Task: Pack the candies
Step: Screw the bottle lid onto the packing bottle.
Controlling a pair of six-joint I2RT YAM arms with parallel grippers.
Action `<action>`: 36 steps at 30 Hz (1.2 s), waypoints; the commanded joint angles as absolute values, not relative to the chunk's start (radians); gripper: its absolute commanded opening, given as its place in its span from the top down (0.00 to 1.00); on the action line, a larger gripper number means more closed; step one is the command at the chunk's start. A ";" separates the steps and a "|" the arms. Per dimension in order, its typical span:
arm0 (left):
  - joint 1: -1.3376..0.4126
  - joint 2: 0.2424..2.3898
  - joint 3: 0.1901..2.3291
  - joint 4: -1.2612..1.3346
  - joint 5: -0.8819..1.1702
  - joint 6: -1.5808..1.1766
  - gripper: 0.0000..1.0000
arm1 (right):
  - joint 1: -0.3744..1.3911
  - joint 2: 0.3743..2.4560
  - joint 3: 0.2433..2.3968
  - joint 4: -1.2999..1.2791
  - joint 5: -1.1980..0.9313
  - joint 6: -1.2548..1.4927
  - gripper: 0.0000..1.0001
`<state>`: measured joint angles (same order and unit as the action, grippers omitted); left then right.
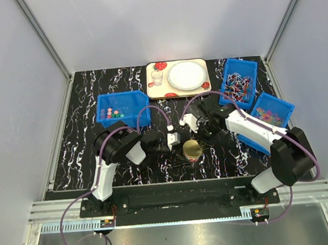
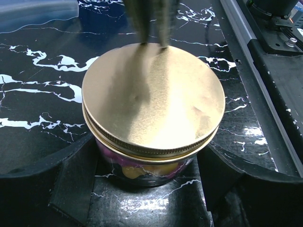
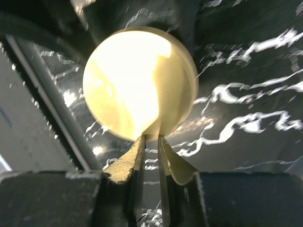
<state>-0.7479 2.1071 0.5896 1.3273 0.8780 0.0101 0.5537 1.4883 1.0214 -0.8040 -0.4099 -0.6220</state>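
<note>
Saw the candies [image 1: 115, 111] as small, chunky, opaque bits, pink, green and yellow among them; too small from above for finer detail. Lay scattered loose on the floor of the left blue bin [image 1: 110, 123], toward the left rear of the black marbled table [image 1: 80, 140], well apart from both arms' fingers.

Made out purple and yellow lumps [image 2: 142, 170] through the glass of the jar [image 1: 192, 150] at the near middle of the table; could not tell whether these were the same sweets. Found the jar capped by a gold screw lid [image 2: 151, 97], sitting level, with threads showing below its rim.

Found the left gripper [image 2: 147, 144] spread wide about the jar's body, a pad [image 2: 71, 179] on each side and against the glass, holding it upright on the table. Found the right gripper [image 3: 150, 142] pinched narrow, only a slit between its fingers, the tips resting at the lid's edge on the side away from the left wrist.

Counted two more containers on the right. Saw the middle blue bin [image 1: 241, 61] full of thin red, blue and white sticks [image 1: 238, 85]. Saw the outer blue bin [image 1: 277, 100] holding a small heap of translucent pastel sweets [image 1: 268, 115].

Noted at the rear middle a strawberry-print tray [image 1: 152, 90] bearing a white plate [image 1: 186, 75] and a clear glass [image 1: 157, 77].
</note>
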 commanded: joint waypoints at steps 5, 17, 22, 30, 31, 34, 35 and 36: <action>-0.730 2.103 0.603 1.666 0.821 0.008 0.31 | 0.557 1.451 1.044 -0.890 -0.402 -0.615 0.77; -0.730 2.103 0.603 1.667 0.821 0.009 0.31 | 0.557 1.567 1.268 -0.885 -0.505 -0.594 0.58; -0.732 2.102 0.603 1.666 0.821 0.008 0.31 | 0.557 1.652 1.334 -0.882 -0.563 -0.595 0.52; -0.730 2.103 0.603 1.666 0.822 0.006 0.31 | 0.558 1.749 1.381 -0.868 -0.641 -0.588 0.49; -0.730 2.103 0.603 1.666 0.822 0.006 0.31 | 0.558 1.759 1.379 -0.867 -0.643 -0.588 0.49; -0.732 2.103 0.603 1.667 0.822 0.006 0.31 | 0.557 1.781 1.376 -0.859 -0.644 -0.589 0.48; -0.730 2.103 0.603 1.666 0.821 0.008 0.31 | 0.558 1.786 1.373 -0.856 -0.644 -0.589 0.48; -0.730 2.103 0.603 1.666 0.824 0.006 0.31 | 0.557 1.789 1.368 -0.848 -0.646 -0.589 0.48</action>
<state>-0.7368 2.1071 0.5896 1.3296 0.8536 0.0078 0.5537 1.7699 1.3369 -0.8772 -0.6052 -0.5961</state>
